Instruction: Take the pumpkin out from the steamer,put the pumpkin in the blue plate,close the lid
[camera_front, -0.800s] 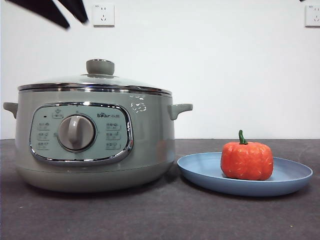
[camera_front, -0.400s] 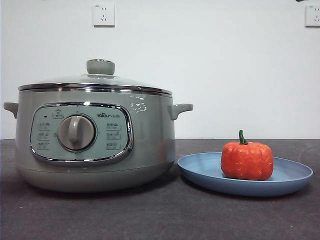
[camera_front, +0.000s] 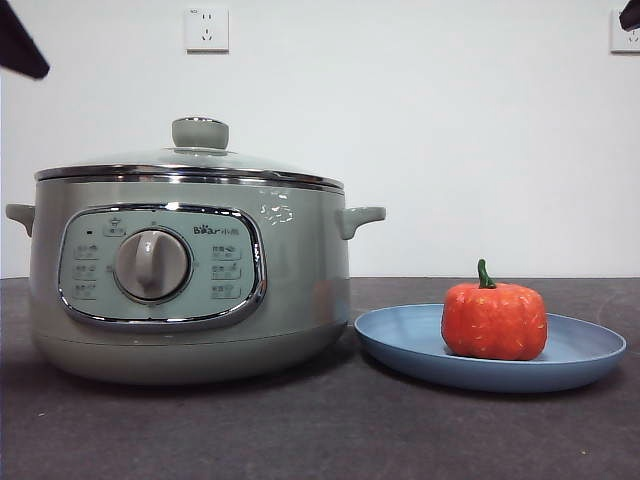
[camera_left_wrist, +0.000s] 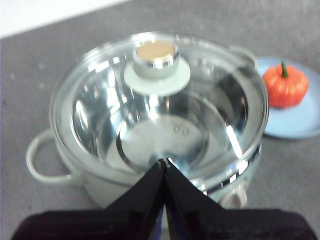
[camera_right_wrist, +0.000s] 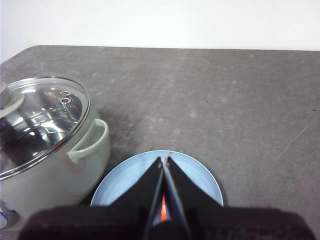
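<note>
The sage-green steamer stands at the left of the front view with its glass lid seated on the rim. The orange pumpkin sits upright in the blue plate to the steamer's right. My left gripper is shut and empty, high above the lid, off its knob. My right gripper is shut and empty above the blue plate; the pumpkin shows only as an orange sliver between its jaws. Both arms show as black tips at the front view's top corners.
A dark grey tabletop runs under everything. A white wall with two sockets stands behind. The steamer's side handle points toward the plate. The steamer's pot looks empty through the glass in the left wrist view.
The left arm's tip left the front view's top left, then came back at the far left corner. A dark tip now shows at the top right corner. Steamer, lid, plate and pumpkin have not moved.
</note>
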